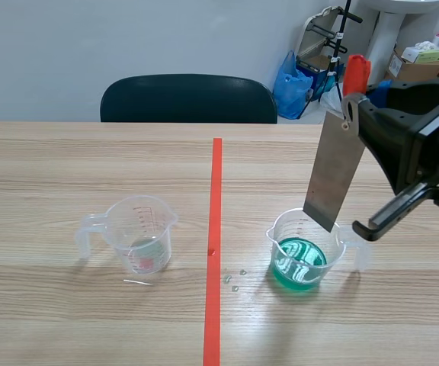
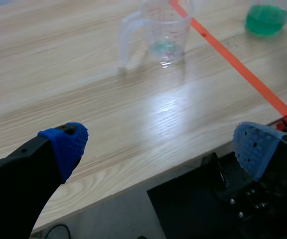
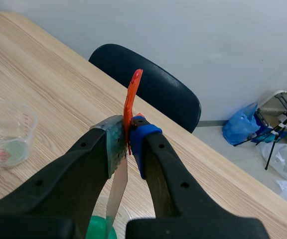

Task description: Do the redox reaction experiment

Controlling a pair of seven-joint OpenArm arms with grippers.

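R arm (image 1: 414,145) raised, jaws clamping strip (image 1: 333,174).

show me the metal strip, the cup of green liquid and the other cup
metal strip (image 1: 334,171), scene view, middle of its flat face
cup of green liquid (image 1: 276,242), scene view, its left wall
other cup (image 1: 139,221), scene view, its front wall

On the bench (image 1: 52,168), the left measuring cup (image 1: 139,242) and the right measuring cup (image 1: 303,252) stand on either side of the tape line (image 1: 216,229), with droplets (image 1: 235,278) between the line and the right measuring cup. A metal strip (image 1: 334,179), clamped in the fingers (image 3: 144,142) of the right gripper (image 3: 127,145), hangs tilted with its lower end at that cup's mouth. A chair (image 1: 189,97) stands behind the bench.
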